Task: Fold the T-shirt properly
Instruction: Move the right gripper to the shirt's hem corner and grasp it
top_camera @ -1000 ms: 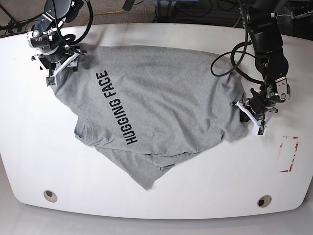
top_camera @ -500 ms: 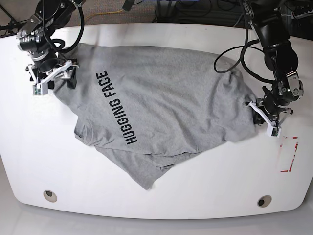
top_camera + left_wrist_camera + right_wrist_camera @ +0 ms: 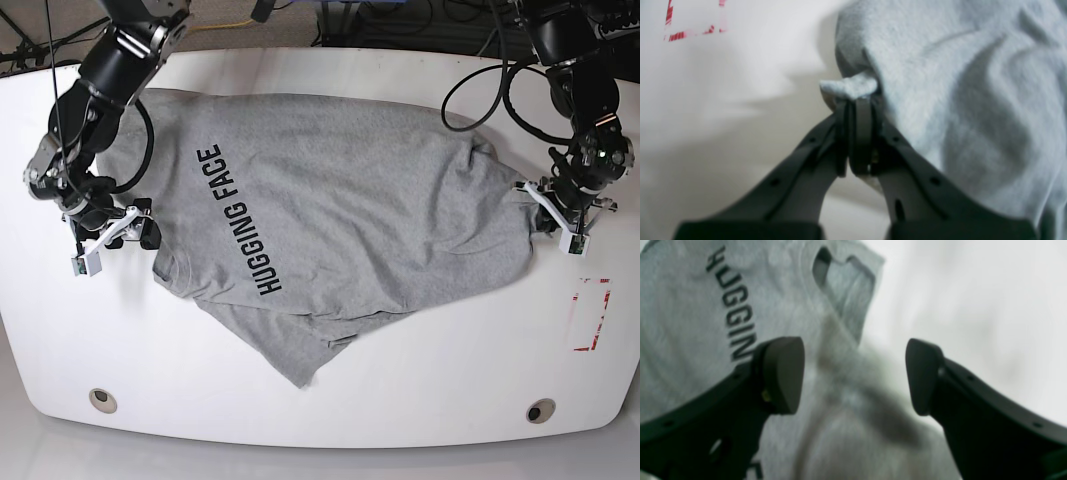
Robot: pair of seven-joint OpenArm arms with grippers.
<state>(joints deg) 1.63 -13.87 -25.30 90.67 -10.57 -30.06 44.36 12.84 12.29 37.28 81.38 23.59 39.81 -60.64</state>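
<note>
While the grey T-shirt (image 3: 340, 210) lies crumpled across the white table (image 3: 420, 400), the left gripper (image 3: 857, 110) pinches its hem and the right gripper (image 3: 853, 373) gapes wide beside the sleeve; an uneven pull could bunch the cloth.

My left gripper (image 3: 857, 140): matte black fingers, clamped on a light heather-grey fold of the T-shirt (image 3: 350, 200). Shirt is pale grey w/ darker grey creases; black block letters "HUGGING FACE" (image 3: 238, 220) across chest. My right gripper (image 3: 853, 376): black too, pads (image 3: 783, 373) dark charcoal, a small yellowish spot on the one nearest the lettering. Table (image 3: 400, 400) glossy white. Red striped outline mark (image 3: 590, 315) on the table near my left arm; looks red-and-white hatched in the left wrist view.
</note>
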